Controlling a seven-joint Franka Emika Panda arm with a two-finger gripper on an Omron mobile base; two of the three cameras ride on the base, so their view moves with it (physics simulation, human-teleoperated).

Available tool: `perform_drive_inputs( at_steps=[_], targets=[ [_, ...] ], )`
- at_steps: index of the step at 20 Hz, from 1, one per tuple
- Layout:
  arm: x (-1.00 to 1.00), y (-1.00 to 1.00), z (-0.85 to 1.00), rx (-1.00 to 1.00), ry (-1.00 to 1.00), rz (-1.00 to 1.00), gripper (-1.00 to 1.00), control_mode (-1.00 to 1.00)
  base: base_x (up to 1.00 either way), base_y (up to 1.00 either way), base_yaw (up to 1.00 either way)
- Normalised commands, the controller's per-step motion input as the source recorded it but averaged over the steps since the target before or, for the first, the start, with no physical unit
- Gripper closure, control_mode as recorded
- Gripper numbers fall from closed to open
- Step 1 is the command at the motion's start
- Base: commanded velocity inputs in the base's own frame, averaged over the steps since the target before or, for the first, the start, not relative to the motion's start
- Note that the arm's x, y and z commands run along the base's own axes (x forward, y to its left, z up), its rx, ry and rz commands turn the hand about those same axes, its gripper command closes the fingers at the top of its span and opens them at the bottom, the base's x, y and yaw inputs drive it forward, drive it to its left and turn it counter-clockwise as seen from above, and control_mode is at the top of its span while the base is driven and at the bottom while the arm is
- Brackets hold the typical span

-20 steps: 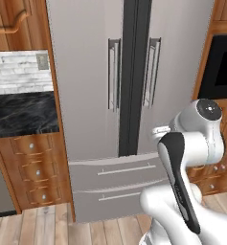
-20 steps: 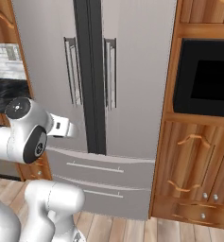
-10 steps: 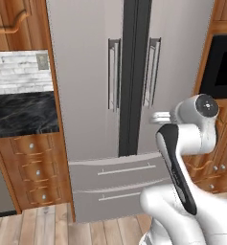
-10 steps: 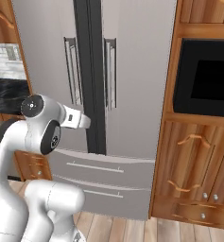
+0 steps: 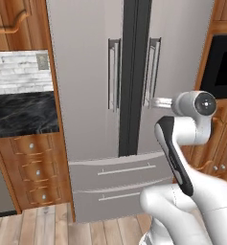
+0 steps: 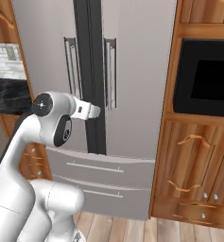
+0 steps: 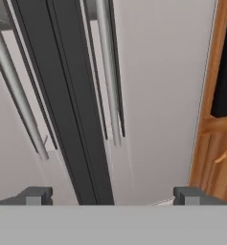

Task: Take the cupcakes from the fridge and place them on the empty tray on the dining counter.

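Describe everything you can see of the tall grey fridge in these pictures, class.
The tall pale-grey two-door fridge stands shut between brown wooden cabinets. A dark trim strip runs down between its doors, each bearing a long vertical metal bar handle. Two drawers with horizontal handles sit below. The finish looks smooth and matt. The open tool points at it, touching nothing.
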Motion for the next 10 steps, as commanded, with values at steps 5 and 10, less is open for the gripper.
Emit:
perform_drive_inputs(
  at_steps=[5,10],
  targets=[
    [0.06,-0.12,0.43,0.00,-0.17,-0.01,-1.00,-1.00,0.00,0.00,0.00],
    [0.48,-0.04,0.19,0.00,-0.35,0.00,-1.00,-1.00,0.00,0.00,0.00]
  ],
)
